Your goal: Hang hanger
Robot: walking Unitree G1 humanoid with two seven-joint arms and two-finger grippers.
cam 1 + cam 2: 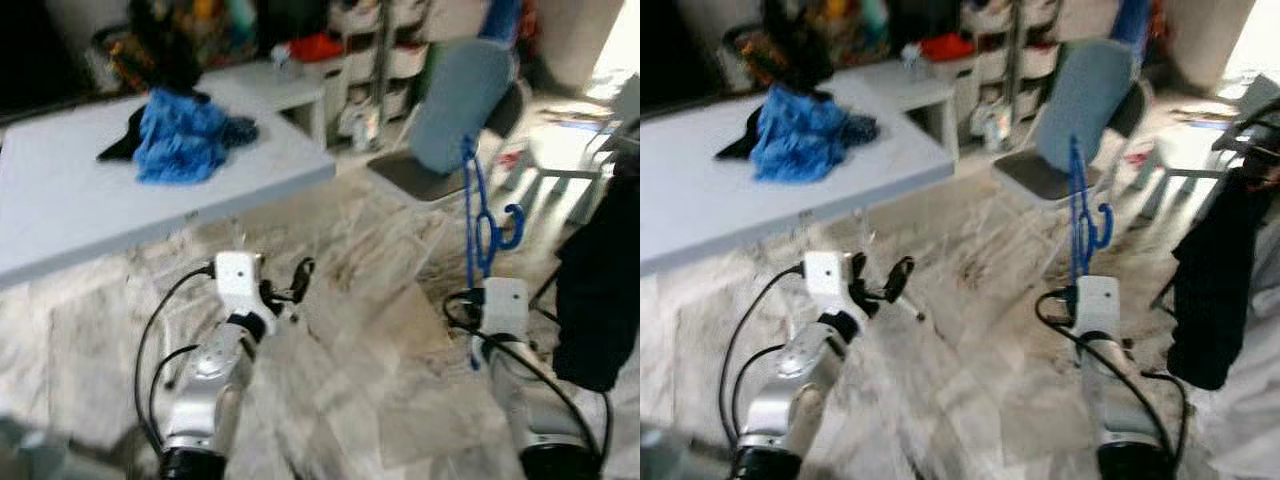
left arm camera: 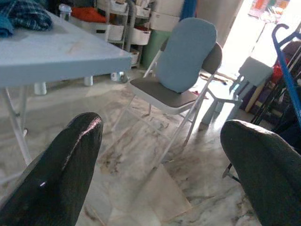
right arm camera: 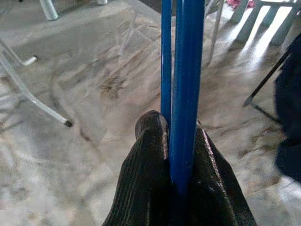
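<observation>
Meanwhile the right gripper (image 3: 181, 141) was pinched tight on the blue hanger (image 1: 480, 215), which stood upright out of its fingers, the hook (image 1: 512, 225) curling to the robot's right, above the marble floor (image 1: 340, 330). That hanger stood in front of the folding chair (image 1: 450, 110) with its pale blue cushion. The left gripper (image 2: 160, 155) was held out above table height over the floor beside the white table (image 1: 80, 190), its two fingers (image 2: 66, 174) spread wide with nothing between them. On the table lay a heap of blue cloth (image 1: 185, 135). Dark clothing (image 1: 600, 290) hung at the far right.
</observation>
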